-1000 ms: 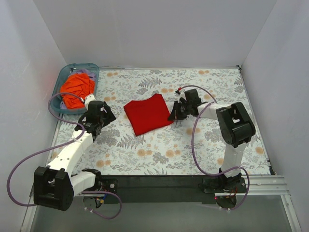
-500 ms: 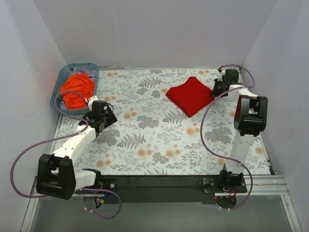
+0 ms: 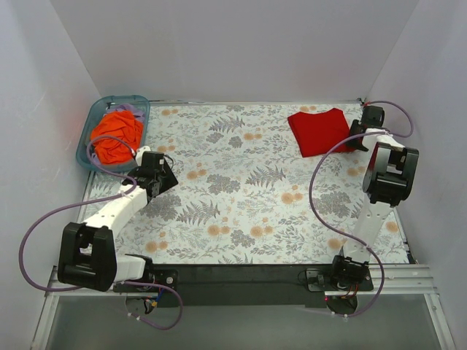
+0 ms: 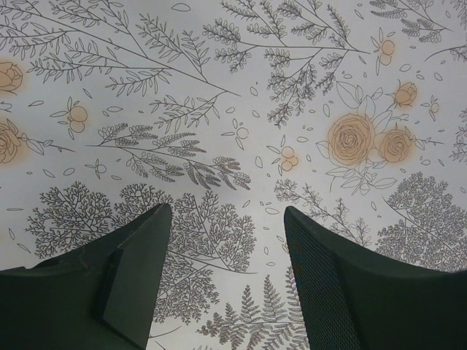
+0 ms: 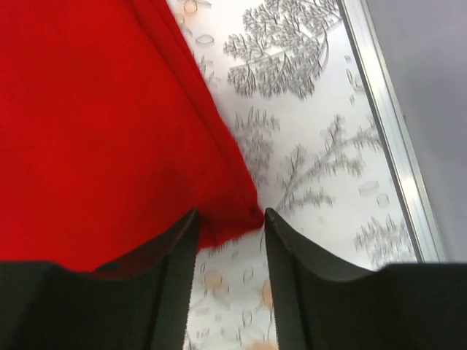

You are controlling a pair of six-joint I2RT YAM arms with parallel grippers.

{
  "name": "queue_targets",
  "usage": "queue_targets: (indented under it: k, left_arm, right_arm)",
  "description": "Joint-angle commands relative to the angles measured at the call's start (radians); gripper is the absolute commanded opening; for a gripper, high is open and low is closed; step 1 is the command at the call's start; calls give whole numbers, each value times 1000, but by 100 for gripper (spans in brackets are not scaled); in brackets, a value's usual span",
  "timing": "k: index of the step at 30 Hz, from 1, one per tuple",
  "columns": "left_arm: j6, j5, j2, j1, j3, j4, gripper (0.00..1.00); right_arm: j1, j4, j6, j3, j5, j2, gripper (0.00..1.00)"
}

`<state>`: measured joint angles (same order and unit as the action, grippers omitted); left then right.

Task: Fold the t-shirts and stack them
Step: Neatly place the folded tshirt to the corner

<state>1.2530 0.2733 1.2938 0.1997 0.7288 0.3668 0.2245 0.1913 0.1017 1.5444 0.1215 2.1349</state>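
Note:
The red t-shirt (image 3: 319, 131) lies folded flat at the far right of the floral table, near the back corner. My right gripper (image 3: 355, 137) sits at the shirt's right edge. In the right wrist view the jaws (image 5: 230, 215) stand apart, with a corner of the red t-shirt (image 5: 95, 109) lying between the tips and bare table showing in the gap. The orange t-shirt (image 3: 115, 135) is bunched in the teal bin at the far left. My left gripper (image 3: 166, 177) hovers open over bare table (image 4: 226, 211), to the right of the bin and holding nothing.
The teal bin (image 3: 120, 98) stands in the back left corner, with some lavender cloth (image 3: 132, 110) under the orange shirt. A metal rail (image 5: 387, 124) edges the table close to the right gripper. White walls close off three sides.
The right arm dragged the red t-shirt from the table's middle to the far right back corner, and its jaws have parted. The left arm shifted only slightly.

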Motion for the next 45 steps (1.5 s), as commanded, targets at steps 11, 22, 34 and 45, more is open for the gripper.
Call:
queue_targets:
  k: [11,22,34,45]
  left_arm:
    - [-3,-13,-102,-2,23,0,62]
    - [-4,-37,-105,-2,26,-2,61]
    - [-9,-34,-67,-2,29,0,62]
    - [-10,-28,-25,-2,29,7,62]
  right_arm:
    - [-319,-49,-169,-191,43,-276,67]
    - [-448,-35,-275,-133,139,-155,63]
    - [-501,-21,-361,-63,247,-21,54]
    - [-510,-36,-486,45,464,106,1]
